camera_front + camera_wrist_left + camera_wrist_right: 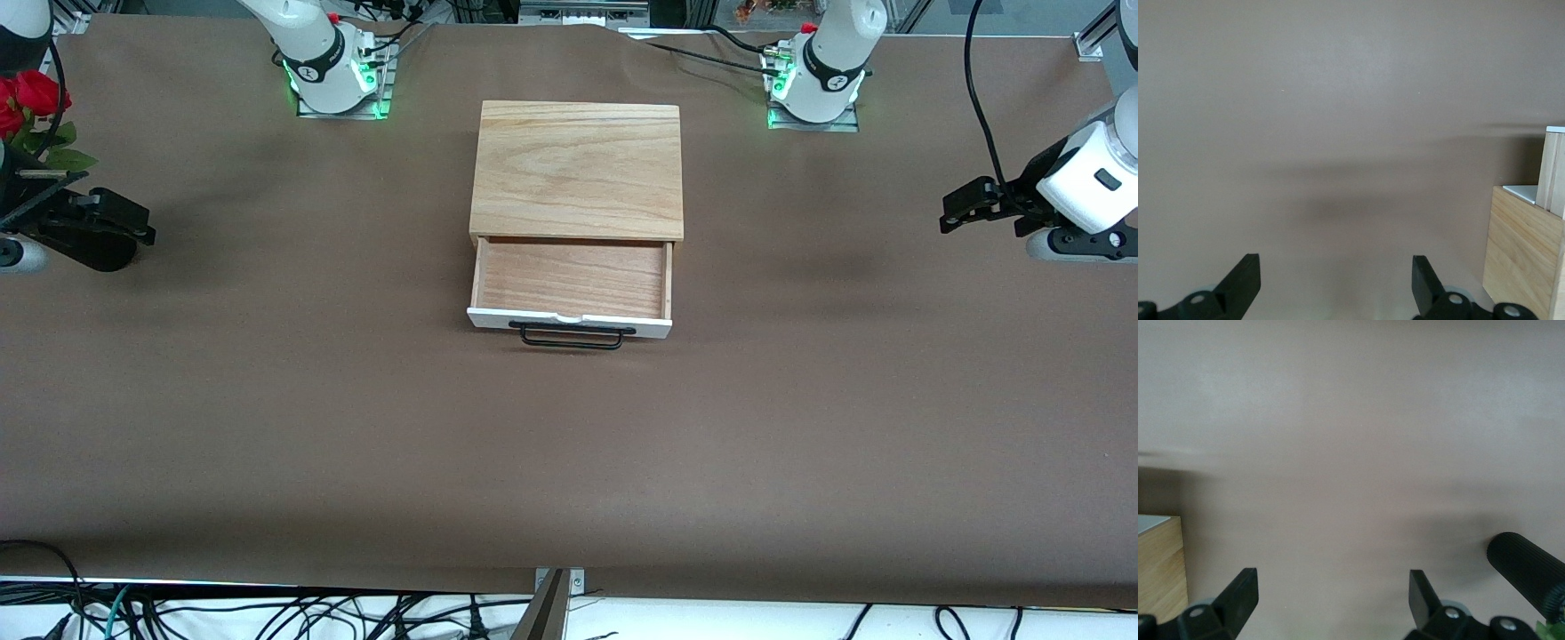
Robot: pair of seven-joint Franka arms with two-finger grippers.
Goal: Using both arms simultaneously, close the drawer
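The light-wood box [578, 169] stands mid-table with its drawer [572, 283] pulled out toward the front camera. The drawer is empty, and its white front panel [569, 322] carries a black wire handle [571, 336]. My left gripper [949, 213] hangs open and empty above the table at the left arm's end, well apart from the box. Its wrist view shows the open gripper [1336, 267] with the box [1521, 253] and the drawer's side [1551, 172] at the edge. My right gripper [142, 233] is open and empty at the right arm's end. Its wrist view shows the open gripper [1333, 583] and a corner of the box [1161, 567].
Red roses with green leaves [31, 107] sit at the right arm's end, close by the right gripper. A black ribbed cylinder [1525, 567] shows beside them in the right wrist view. Cables [267, 613] hang below the table's front edge. Brown tabletop [569, 462] surrounds the box.
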